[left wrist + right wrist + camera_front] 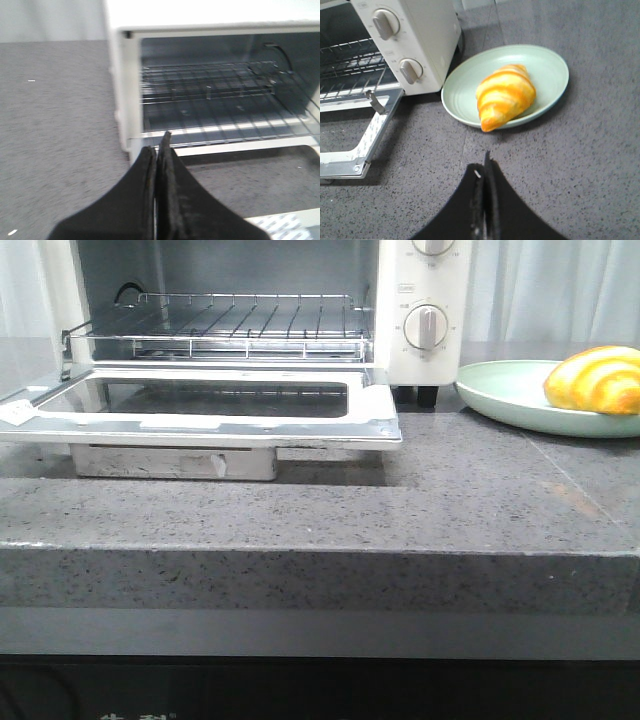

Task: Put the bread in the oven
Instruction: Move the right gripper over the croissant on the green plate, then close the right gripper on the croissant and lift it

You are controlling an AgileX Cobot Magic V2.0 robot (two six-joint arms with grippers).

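The bread (595,380), a glossy yellow roll with orange stripes, lies on a pale green plate (505,390) at the right; it also shows in the right wrist view (506,95). The white oven (425,310) stands at the back left with its glass door (200,410) folded down flat and its wire rack (230,325) bare. My right gripper (484,167) is shut and empty, over the counter a short way from the plate. My left gripper (157,150) is shut and empty, near the oven's (200,90) open mouth at its left corner. Neither gripper shows in the front view.
The grey speckled stone counter (320,510) has a step edge at the front. The oven's knobs (385,22) face the front. A white curtain hangs behind.
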